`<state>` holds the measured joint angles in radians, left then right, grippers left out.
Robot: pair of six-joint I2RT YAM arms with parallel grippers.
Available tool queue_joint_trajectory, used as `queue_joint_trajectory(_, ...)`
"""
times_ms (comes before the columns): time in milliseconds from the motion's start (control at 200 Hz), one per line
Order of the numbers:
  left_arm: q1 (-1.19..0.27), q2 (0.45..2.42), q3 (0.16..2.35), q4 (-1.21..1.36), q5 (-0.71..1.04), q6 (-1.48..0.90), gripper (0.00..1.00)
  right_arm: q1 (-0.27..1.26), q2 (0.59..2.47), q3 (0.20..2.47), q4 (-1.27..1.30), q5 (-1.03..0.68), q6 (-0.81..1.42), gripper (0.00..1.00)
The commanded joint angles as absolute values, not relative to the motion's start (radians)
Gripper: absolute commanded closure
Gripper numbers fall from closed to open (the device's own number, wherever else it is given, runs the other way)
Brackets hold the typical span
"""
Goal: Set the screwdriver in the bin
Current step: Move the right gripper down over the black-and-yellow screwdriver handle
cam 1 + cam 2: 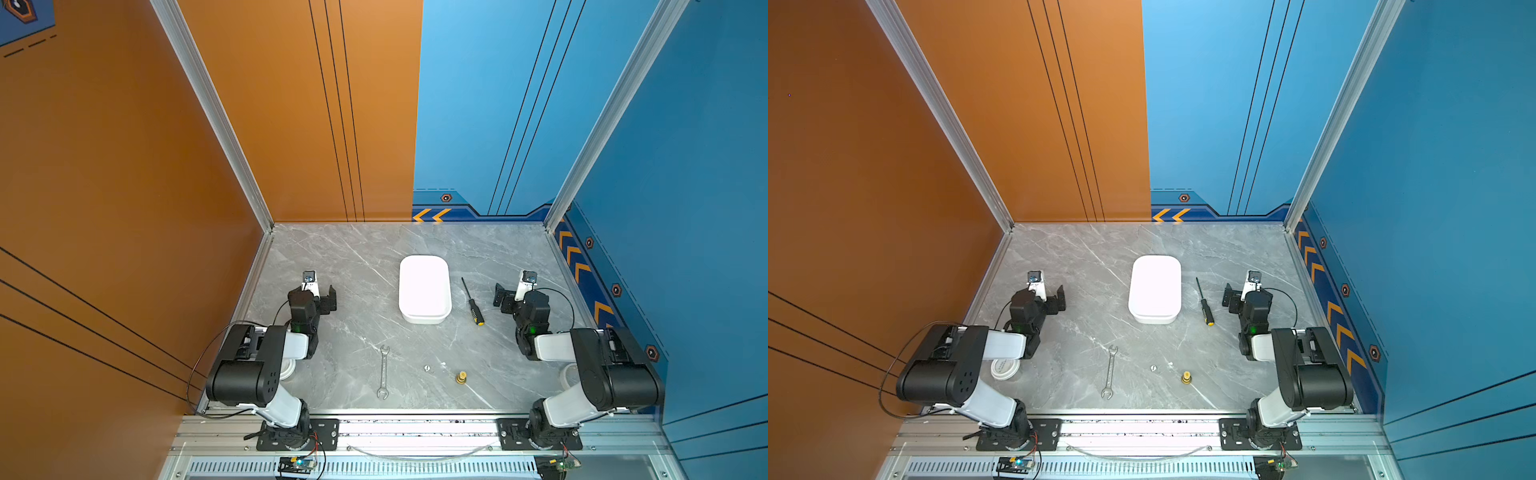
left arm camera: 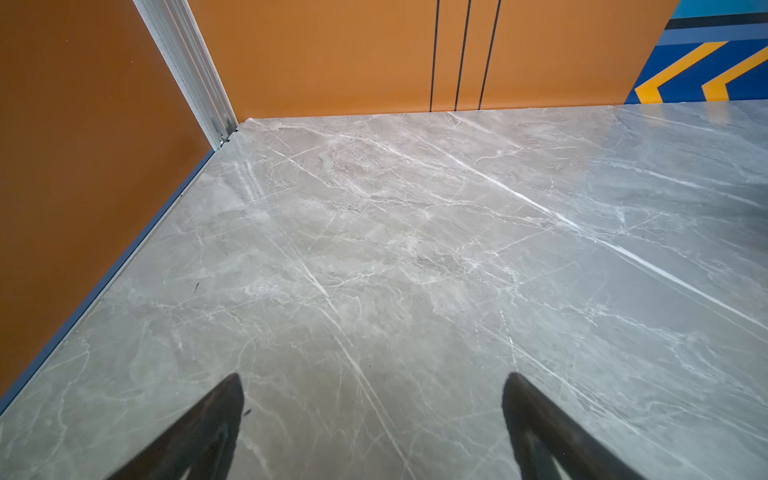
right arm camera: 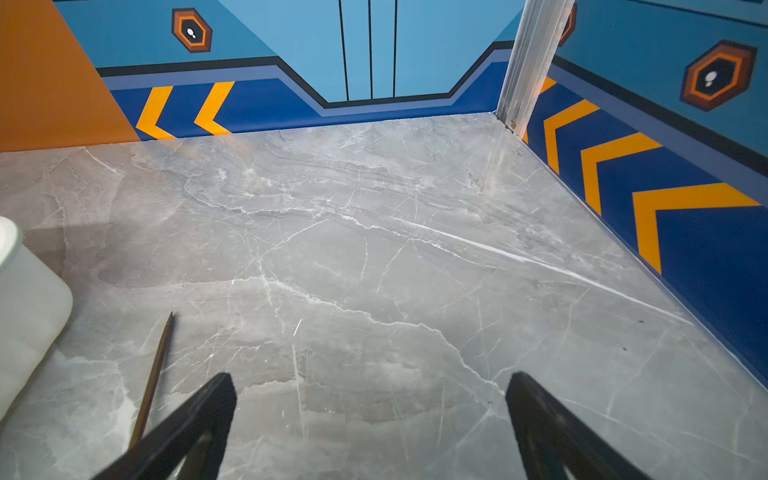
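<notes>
The white bin [image 1: 424,289] [image 1: 1155,289] stands in the middle of the grey marble table. The screwdriver [image 1: 472,301] [image 1: 1204,301] lies flat just right of it, thin shaft toward the back wall and black handle with yellow butt toward the front. My right gripper [image 1: 511,291] [image 3: 370,378] hovers open and empty a little right of the screwdriver. In the right wrist view the shaft [image 3: 156,374] lies beside one finger, with a bin corner [image 3: 29,316] at the frame's edge. My left gripper [image 1: 320,291] [image 2: 374,378] is open over bare table, left of the bin.
A silver wrench [image 1: 383,372], a small white die [image 1: 427,368] and a brass fitting [image 1: 461,377] lie near the front edge. A white tape roll [image 1: 1005,369] sits under the left arm. Orange and blue walls close in the table's left, back and right sides.
</notes>
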<state>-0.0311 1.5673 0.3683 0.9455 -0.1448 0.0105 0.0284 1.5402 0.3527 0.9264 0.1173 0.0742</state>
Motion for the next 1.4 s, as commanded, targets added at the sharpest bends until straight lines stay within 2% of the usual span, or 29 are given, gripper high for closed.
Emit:
queue_joint_trajectory(0, -0.023, 1.563, 0.377, 0.929, -0.114, 0.012, 0.02, 0.032, 1.546, 0.373, 0.91, 0.14, 0.062, 0.0)
queue_joint_trajectory(175, -0.025, 1.526, 0.404, 0.855, -0.119, 0.014, 0.02, 0.031, 1.546, 0.374, 0.908, 0.138, 0.063, 0.0)
queue_joint_trajectory(401, -0.073, 1.353, 0.566, 0.468, -0.102, 0.034, 0.02, 0.037, 1.514, 0.399, 0.838, 0.195, 0.076, 0.02)
queue_joint_trajectory(521, -0.081, 1.301, 0.634, 0.386, 0.032, -0.076, 0.02, 0.045, 1.412, 0.493, 0.575, 0.209, 0.076, 0.03)
queue_joint_trajectory(676, -0.095, 1.305, 0.677, 0.339, 0.162, -0.265, 0.02, 0.068, 1.314, 0.684, 0.119, 0.128, 0.094, 0.02)
queue_joint_trajectory(846, -0.113, 1.33, 0.686, 0.34, 0.328, -0.385, 0.02, 0.086, 1.337, 0.851, -0.262, -0.094, 0.148, 0.01)
queue_joint_trajectory(916, -0.122, 1.338, 0.685, 0.339, 0.374, -0.409, 0.02, 0.113, 1.369, 0.891, -0.353, -0.132, 0.165, 0.02)
queue_joint_trajectory(1212, -0.127, 1.403, 0.691, 0.337, 0.47, -0.474, 0.02, 0.221, 1.464, 0.916, -0.453, -0.151, 0.248, 0.05)
queue_joint_trajectory(1397, -0.136, 1.475, 0.714, 0.337, 0.513, -0.494, 0.02, 0.24, 1.532, 0.912, -0.454, -0.111, 0.293, 0.14)
